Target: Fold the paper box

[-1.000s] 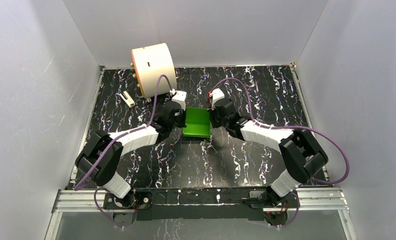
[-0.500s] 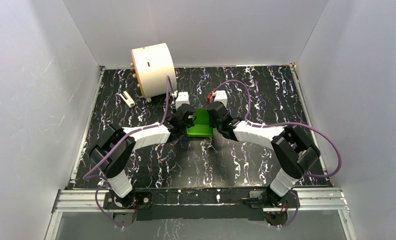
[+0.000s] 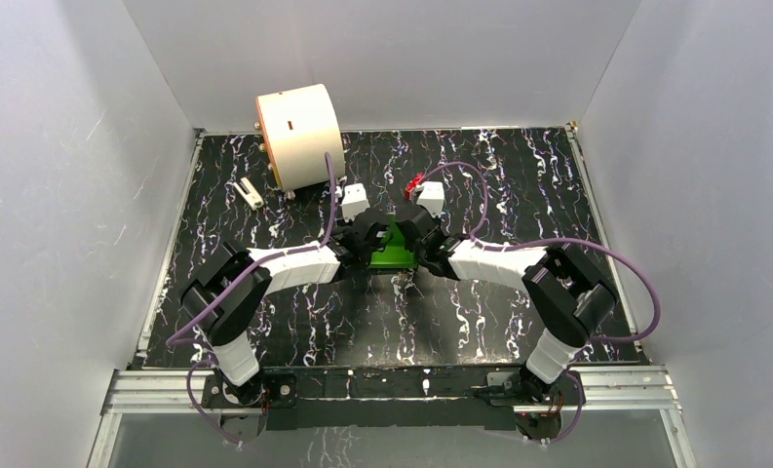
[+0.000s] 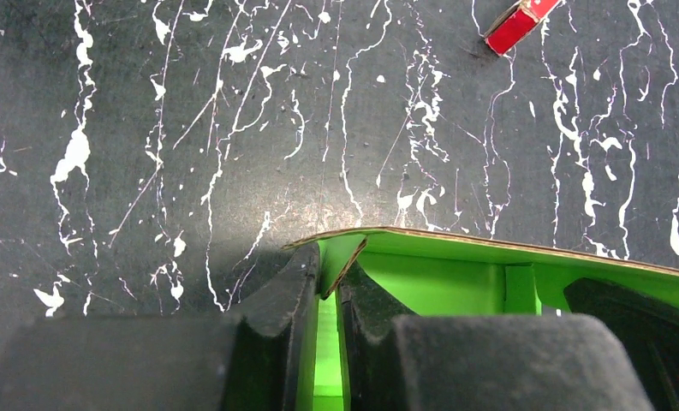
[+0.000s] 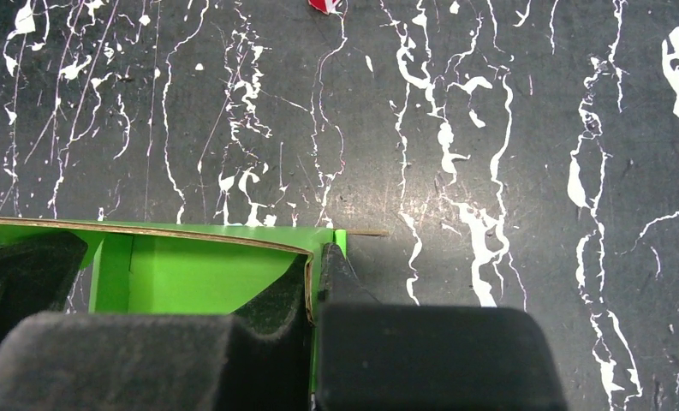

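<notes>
Green paper box [image 3: 394,255], side walls upright

Black marbled table [image 3: 519,195] — cream cylinder [image 3: 299,136], red block [image 3: 410,182]

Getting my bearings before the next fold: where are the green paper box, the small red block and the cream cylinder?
paper box [image 4: 430,282]: left wrist view, on its inner green wall.
red block [image 4: 520,19]: left wrist view, on its red face.
cream cylinder [image 3: 304,136]: top view, on its curved side.

We record: black marble-pattern tabletop with white veins [image 3: 519,185], under and all around the fingers [image 4: 276,295]; plain pale grey walls [image 3: 382,58] beyond them on three sides; aluminium rail [image 3: 148,390] behind.
</notes>
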Tool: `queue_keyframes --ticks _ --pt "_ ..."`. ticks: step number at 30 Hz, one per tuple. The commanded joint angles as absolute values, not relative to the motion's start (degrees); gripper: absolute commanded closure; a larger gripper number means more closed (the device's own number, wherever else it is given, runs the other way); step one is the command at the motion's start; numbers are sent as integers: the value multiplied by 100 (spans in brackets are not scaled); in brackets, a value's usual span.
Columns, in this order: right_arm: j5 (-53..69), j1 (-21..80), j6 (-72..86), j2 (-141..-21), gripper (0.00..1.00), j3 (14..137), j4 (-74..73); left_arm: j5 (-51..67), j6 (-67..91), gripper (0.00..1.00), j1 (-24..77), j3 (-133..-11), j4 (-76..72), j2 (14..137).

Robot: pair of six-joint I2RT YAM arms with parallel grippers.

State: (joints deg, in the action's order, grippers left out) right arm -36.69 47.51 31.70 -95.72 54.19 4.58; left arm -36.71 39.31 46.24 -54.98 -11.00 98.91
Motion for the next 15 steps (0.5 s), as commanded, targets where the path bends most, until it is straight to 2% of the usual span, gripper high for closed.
queue_keyframes --ticks 1,9,15 --pt "-3978 4844 3750 -9595 97 5307 853 -3999 4522 92 4723 -5408 -1196 9792" --pt "-4377 5042 3908 -9546 97 5135 911 -4188 4705 91 4821 -5181 -1250 9730" --pt "-4342 5079 3769 -9259 97 4532 1492 -4214 4750 90 4833 -4731 -1394 9442"
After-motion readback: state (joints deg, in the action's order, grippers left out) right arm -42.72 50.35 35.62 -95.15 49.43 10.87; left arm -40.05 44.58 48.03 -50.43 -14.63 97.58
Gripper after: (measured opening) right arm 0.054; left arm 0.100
